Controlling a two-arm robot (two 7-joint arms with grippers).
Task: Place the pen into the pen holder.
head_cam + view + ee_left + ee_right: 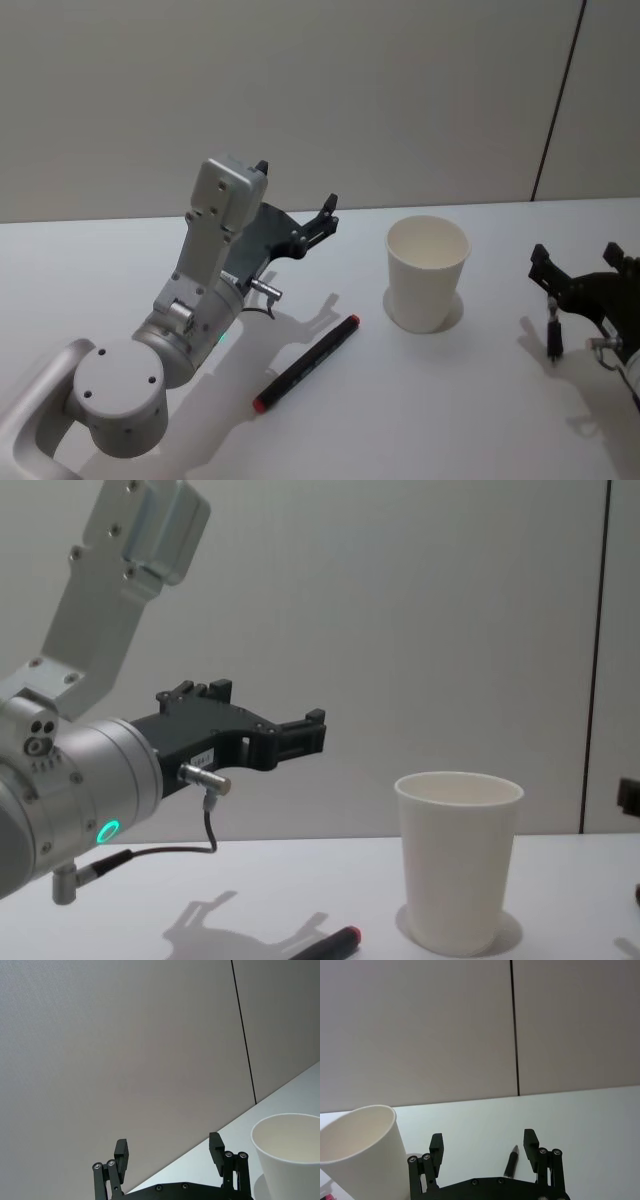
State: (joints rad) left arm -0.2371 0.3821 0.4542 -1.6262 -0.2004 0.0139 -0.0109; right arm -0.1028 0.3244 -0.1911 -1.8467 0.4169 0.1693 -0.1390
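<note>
Pen (pixel 306 363) lies flat on the tabletop (pixel 450 410) left of the upright paper cup (pixel 428 275), while the left pincer (pixel 296 186) hangs raised beyond it on a bent arm, spread and empty, and the right pincer (pixel 576 252) sits low right of the cup, also spread.

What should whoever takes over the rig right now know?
Left tool: open, holding nothing, raised over the table to the left of the pen holder.
Right tool: open, holding nothing, off to the holder's right.
Pen: lying flat on the table, front-left of the holder and apart from it.
Holder: upright, nothing visible inside.
Done: nothing yet.
To do: grasp the pen, lift it, drop it into the holder.
</note>
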